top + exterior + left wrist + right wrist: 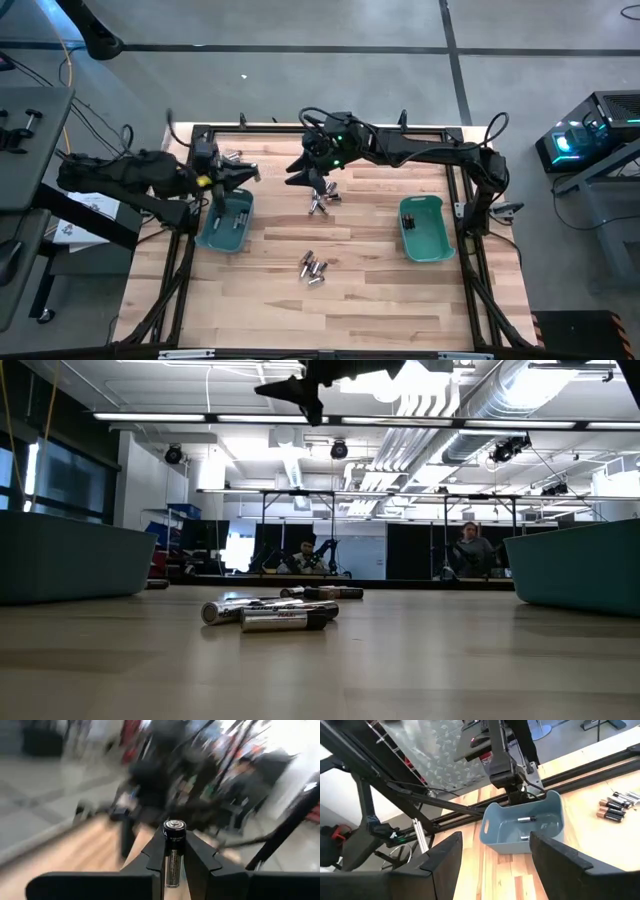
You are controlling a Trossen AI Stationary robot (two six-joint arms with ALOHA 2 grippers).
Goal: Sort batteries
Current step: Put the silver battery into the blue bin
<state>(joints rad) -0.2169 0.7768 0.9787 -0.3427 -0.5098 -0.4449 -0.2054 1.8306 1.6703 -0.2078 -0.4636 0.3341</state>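
Left of frame centre, over the left bin (pixel 224 222), the left pincer (pixel 240 174) grips one battery (pixel 174 851) and should release low; the right pincer (pixel 318 180) gapes over the worktop (pixel 380 290).

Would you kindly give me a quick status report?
Left gripper shut on a battery, above left bin. Right gripper open, empty. Nothing blocking.

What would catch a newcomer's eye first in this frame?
First, the battery clamped upright in the left gripper, which hangs over the left teal bin. Next, the right gripper, open, above a loose pile of batteries near the table's far edge. A second small cluster lies mid-table, between the left bin and the right teal bin.
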